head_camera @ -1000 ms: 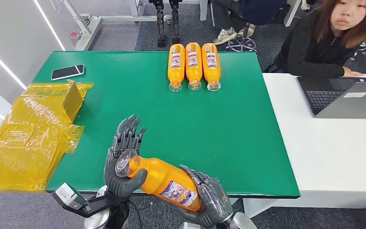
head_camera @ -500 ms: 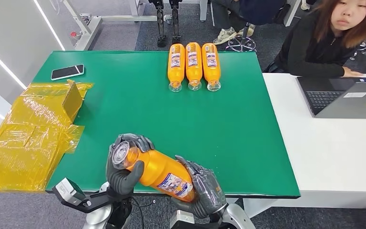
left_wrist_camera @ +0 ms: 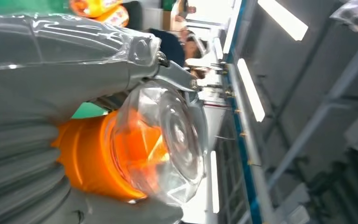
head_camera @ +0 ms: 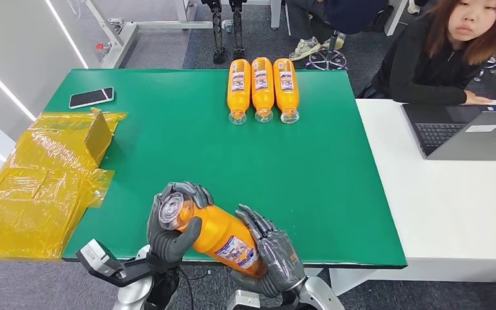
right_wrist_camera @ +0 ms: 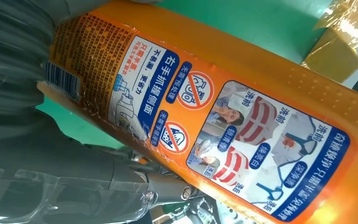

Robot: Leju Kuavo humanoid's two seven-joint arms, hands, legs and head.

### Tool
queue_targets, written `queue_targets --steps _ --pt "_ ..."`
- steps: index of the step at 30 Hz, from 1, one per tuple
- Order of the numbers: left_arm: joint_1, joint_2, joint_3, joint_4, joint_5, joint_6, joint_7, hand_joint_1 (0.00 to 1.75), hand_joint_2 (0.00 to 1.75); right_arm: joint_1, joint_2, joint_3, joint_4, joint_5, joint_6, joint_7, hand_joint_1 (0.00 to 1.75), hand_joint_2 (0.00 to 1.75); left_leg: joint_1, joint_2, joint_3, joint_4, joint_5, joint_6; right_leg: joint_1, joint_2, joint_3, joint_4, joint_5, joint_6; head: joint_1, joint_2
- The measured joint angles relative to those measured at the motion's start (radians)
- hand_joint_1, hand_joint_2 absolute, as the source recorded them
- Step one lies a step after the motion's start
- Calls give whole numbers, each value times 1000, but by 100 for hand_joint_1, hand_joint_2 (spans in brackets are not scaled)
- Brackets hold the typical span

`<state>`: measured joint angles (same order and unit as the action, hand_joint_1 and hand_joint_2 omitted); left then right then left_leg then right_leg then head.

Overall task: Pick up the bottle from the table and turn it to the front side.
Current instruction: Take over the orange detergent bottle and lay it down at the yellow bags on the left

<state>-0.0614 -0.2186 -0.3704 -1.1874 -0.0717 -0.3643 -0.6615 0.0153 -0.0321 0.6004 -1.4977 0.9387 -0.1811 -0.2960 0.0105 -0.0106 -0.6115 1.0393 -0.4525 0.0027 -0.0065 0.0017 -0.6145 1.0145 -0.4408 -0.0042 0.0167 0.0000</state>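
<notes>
Head view: left hand (head_camera: 171, 223) wraps the clear-capped neck of the orange bottle (head_camera: 216, 236), right hand (head_camera: 272, 257) cradles its base, fingers loosely spread, above the green table's (head_camera: 187, 142) near edge. Right wrist view alone reveals the barcode and warning label (right_wrist_camera: 214, 126).

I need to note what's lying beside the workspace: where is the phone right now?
In the head view, the phone lies flat at the far left corner of the green table, just beyond the yellow wrapping and well left of the three lying bottles.
</notes>
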Motion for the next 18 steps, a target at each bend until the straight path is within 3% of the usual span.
queue_targets --steps 18 --pt "2 0 0 1 -5 4 3 158 175 2 8 0 1 0 -14 -6 0 175 0 0 0 0 0 0 0 0 0 0 0 0 0 0"
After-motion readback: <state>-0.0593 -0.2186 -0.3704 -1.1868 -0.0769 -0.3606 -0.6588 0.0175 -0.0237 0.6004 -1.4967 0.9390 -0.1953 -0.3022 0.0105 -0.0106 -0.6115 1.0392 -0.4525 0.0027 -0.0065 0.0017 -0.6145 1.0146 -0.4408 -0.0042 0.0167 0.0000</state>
